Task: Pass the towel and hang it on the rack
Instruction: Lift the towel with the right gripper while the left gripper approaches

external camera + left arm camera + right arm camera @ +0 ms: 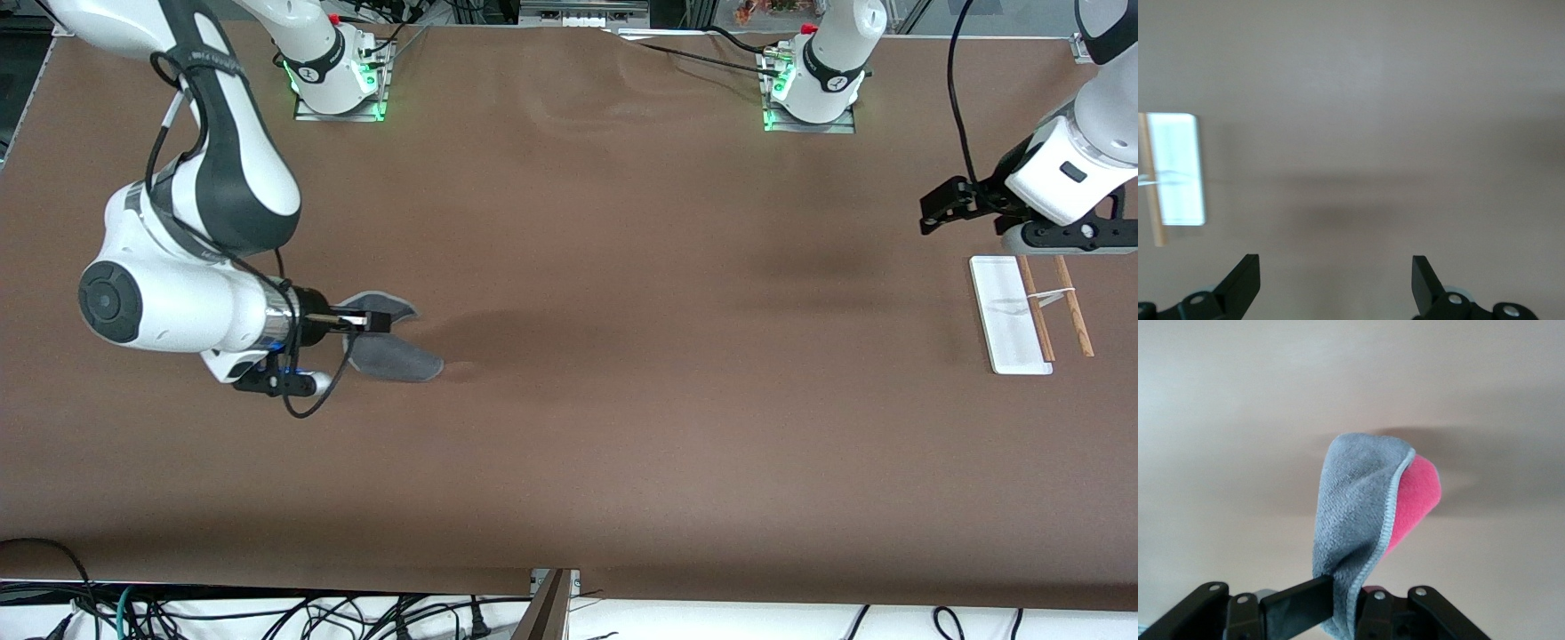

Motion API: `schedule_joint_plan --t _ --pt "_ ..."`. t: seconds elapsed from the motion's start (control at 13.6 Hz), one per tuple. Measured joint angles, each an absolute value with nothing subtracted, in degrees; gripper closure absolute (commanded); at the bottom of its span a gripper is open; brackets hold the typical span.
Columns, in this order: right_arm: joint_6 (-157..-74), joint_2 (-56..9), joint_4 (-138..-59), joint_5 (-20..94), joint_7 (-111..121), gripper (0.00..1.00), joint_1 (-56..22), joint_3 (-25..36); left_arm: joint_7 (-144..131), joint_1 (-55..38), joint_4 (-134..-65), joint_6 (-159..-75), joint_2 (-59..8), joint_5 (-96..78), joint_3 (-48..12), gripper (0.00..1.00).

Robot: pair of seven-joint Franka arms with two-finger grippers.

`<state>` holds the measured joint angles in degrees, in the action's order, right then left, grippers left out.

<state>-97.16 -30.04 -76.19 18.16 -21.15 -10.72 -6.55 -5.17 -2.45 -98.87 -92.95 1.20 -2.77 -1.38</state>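
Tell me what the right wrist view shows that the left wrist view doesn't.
Only the right wrist view shows the towel, grey outside with pink peeking out, pinched in the right pincer above the table. Only the left wrist view shows the rack, its white base and a wooden rod, and the open, empty left pincer. Both show bare brown tabletop below.

Towel (391, 342), grey face out and pink showing inside the fold, hangs pinched in my right gripper (378, 322) at frame left; rack (1031, 311) stands at far right.
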Motion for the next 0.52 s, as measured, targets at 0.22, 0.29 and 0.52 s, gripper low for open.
schedule_joint_plan --t 0.22,0.29,0.52 --pt "-97.06 -30.06 -73.66 26.29 -32.87 1.0 -14.59 -6.68 -5.17 -3.46 -98.86 -92.78 -0.8 -5.83 -1.88 0.0" --pt "-97.07 -30.05 -72.69 29.05 -36.77 1.0 -15.56 -6.8 -5.17 -3.78 -98.81 -92.79 -1.56 -7.72 -2.0 0.0" --pt "-98.73 -30.06 -71.2 35.41 -47.65 1.0 -16.91 -8.89 -3.81 -5.32 -97.68 -93.5 -5.45 -14.48 -2.27 0.0"
